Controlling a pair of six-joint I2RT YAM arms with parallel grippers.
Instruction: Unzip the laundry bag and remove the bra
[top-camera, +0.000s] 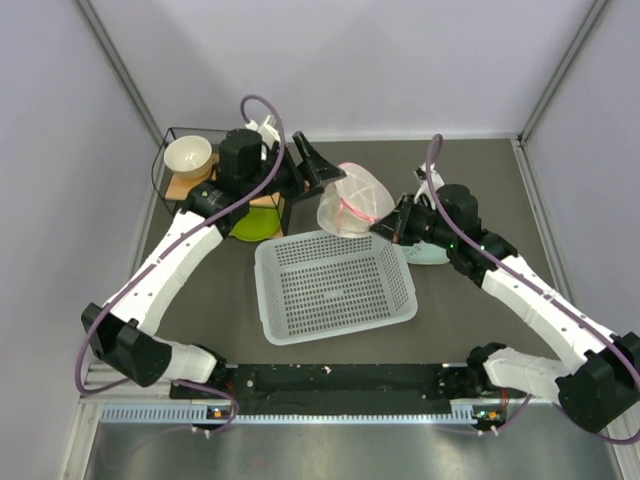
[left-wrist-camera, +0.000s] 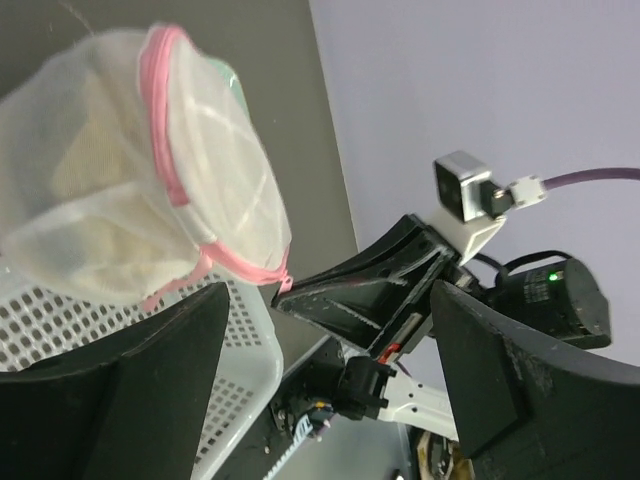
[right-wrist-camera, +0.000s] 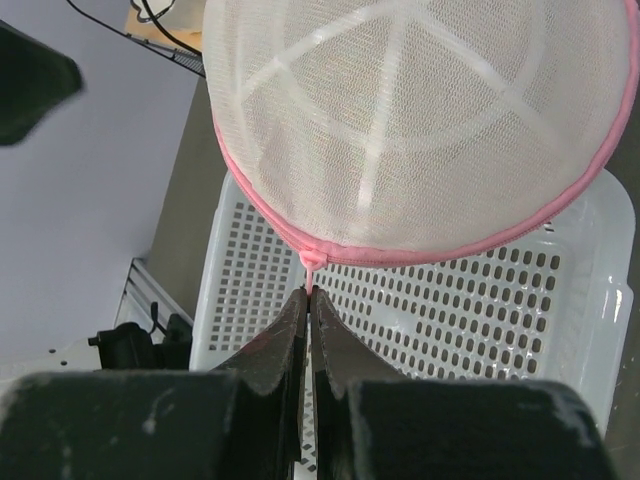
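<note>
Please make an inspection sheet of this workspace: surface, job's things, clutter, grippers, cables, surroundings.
Surface: dark grey table.
Job's things: laundry bag at the far rim of the white basket, zip looks shut; the bra shows only as a yellowish shape through the mesh.
Clutter: wire rack holding a bowl; green plate; mint tray partly under the right arm.
Grippers: left gripper open beside the bag; right gripper shut on the bag's pink tab.
Cables: purple cables along both arms.
Surroundings: pale walls, metal frame.

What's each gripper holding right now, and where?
Right gripper pinches the laundry bag by the pink tab on its zip rim. Left gripper holds nothing.
</note>
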